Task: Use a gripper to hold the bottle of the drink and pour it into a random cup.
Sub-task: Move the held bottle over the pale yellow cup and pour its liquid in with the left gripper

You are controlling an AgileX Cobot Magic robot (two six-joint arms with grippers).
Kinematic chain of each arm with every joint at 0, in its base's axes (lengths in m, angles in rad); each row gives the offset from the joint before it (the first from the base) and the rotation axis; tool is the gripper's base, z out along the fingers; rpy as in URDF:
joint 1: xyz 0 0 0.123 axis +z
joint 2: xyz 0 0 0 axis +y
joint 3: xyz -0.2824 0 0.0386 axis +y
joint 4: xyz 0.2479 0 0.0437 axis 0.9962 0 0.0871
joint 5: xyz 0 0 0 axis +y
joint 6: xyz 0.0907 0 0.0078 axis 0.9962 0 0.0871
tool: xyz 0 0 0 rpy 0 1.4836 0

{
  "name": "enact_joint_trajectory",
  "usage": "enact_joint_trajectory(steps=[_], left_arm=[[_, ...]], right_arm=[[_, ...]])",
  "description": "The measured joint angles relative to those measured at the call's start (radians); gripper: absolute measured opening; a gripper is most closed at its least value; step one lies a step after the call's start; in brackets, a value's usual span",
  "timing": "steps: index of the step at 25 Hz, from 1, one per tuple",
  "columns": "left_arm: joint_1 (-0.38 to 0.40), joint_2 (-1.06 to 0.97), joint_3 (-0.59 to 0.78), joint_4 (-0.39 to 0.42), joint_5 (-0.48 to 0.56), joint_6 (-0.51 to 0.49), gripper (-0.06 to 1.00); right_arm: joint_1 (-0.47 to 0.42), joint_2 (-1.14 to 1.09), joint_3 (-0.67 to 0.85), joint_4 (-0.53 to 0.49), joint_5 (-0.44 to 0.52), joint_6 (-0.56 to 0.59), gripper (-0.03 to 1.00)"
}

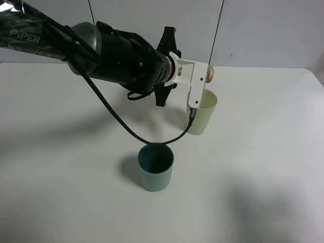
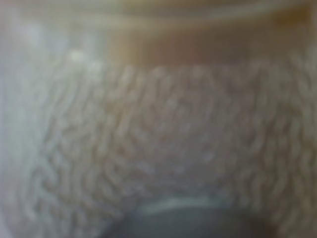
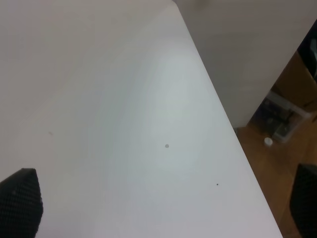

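From above, the left claw (image 1: 173, 69) is clamped on the bottle (image 1: 209, 74), which is tipped over just above the rim of the pale cup (image 1: 202, 115), right of the middle of the bench (image 1: 61, 152). A teal cup (image 1: 156, 169) stands nearer. The left wrist view is a blur, probably the bottle pressed close. The right wrist view shows the right claw (image 3: 163, 208) spread wide above the bench's edge.

Left end effector (image 1: 201, 76) holding bottle (image 1: 209, 74) sideways above pale cup (image 1: 202, 115), teal cup (image 1: 155, 171) apart
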Motion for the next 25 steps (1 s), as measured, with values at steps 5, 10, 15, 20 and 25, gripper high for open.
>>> enact_joint_trajectory(steps=[5, 10, 15, 20, 25], left_arm=[[-0.002, 0.01, 0.0, 0.004, 0.015, 0.0, 0.33], [-0.003, 0.01, 0.0, 0.019, 0.025, 0.002, 0.33], [-0.005, 0.01, 0.0, 0.03, 0.034, 0.003, 0.33], [-0.005, 0.01, 0.0, 0.038, 0.046, 0.012, 0.33], [-0.005, 0.01, 0.0, 0.038, 0.065, 0.038, 0.33]], right_arm=[[0.0, 0.0, 0.0, 0.0, 0.0, 0.0, 1.0], [0.0, 0.0, 0.0, 0.0, 0.0, 0.0, 1.0], [0.0, 0.0, 0.0, 0.0, 0.0, 0.0, 1.0], [0.0, 0.0, 0.0, 0.0, 0.0, 0.0, 1.0], [0.0, 0.0, 0.0, 0.0, 0.0, 0.0, 1.0]])
